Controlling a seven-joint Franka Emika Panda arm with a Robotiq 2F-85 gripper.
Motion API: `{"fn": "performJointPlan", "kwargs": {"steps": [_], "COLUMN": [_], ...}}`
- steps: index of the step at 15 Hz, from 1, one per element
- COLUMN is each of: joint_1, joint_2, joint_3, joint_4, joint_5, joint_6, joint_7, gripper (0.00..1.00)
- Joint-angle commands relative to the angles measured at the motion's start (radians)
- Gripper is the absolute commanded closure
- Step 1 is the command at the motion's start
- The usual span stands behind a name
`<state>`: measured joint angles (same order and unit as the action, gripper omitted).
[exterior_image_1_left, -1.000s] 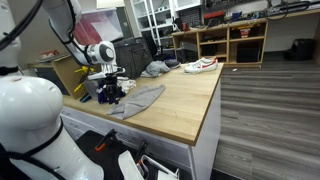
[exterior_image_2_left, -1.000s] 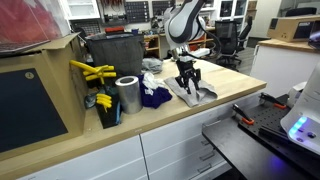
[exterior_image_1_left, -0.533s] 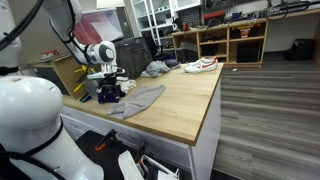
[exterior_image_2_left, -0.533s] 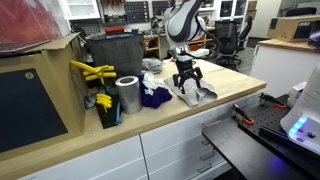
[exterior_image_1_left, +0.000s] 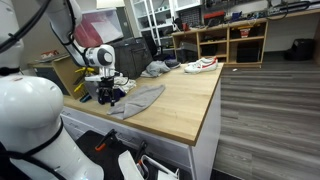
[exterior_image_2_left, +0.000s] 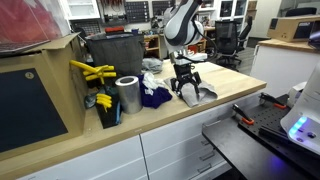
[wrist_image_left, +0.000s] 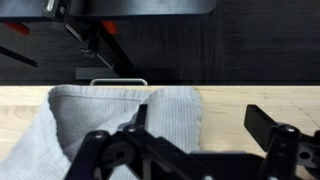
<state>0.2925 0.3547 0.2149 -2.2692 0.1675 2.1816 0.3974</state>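
The hand (exterior_image_2_left: 187, 88) stands with its fingers spread wide and grips nothing. It points down at a slant over the gray cloth (exterior_image_2_left: 201, 95), which lies spread out on the tabletop (exterior_image_2_left: 232, 84) directly beneath it. In the wrist view the hand (wrist_image_left: 200, 122) frames the folded edge of the cloth (wrist_image_left: 110, 120), with one finger (wrist_image_left: 268, 122) out over bare wood past the side of the cloth. Whether the fingertips touch the fabric or hang just above it cannot be told.

A second ago the fingers stood about half open at this same spot on the cloth. Since then they have parted to their widest, while the arm has hardly shifted. The cloth lies much as it did, and in an exterior view it trails away from the hand (exterior_image_1_left: 105, 90) toward the near edge of the tabletop (exterior_image_1_left: 186, 103).

Just beside the hand lies a dark blue cloth (exterior_image_2_left: 155, 97), and past that stands a silver can (exterior_image_2_left: 127, 95), with a yellow tool (exterior_image_2_left: 92, 72) and a black bin (exterior_image_2_left: 112, 52) farther off. Well apart from the hand, at the far end of the tabletop, lies a white shoe (exterior_image_1_left: 202, 65). Its red markings are too small to read.
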Motion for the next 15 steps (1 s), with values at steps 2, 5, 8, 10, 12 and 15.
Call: {"fn": "performJointPlan", "kwargs": {"steps": [2, 5, 8, 10, 12, 15], "joint_1": [0.010, 0.013, 0.017, 0.016, 0.016, 0.011], "joint_2": [0.027, 0.029, 0.010, -0.009, -0.032, -0.074], "joint_3": [-0.012, -0.014, -0.014, -0.010, -0.004, 0.007], "joint_4": [0.003, -0.006, -0.016, -0.023, -0.031, -0.043], "joint_5": [0.003, -0.001, -0.009, -0.006, -0.002, 0.009], "joint_6": [0.022, 0.045, 0.074, 0.093, 0.106, 0.110], "joint_7": [0.016, 0.016, 0.014, 0.008, 0.001, -0.011], "gripper": [0.40, 0.63, 0.85, 0.99, 1.00, 1.00]}}
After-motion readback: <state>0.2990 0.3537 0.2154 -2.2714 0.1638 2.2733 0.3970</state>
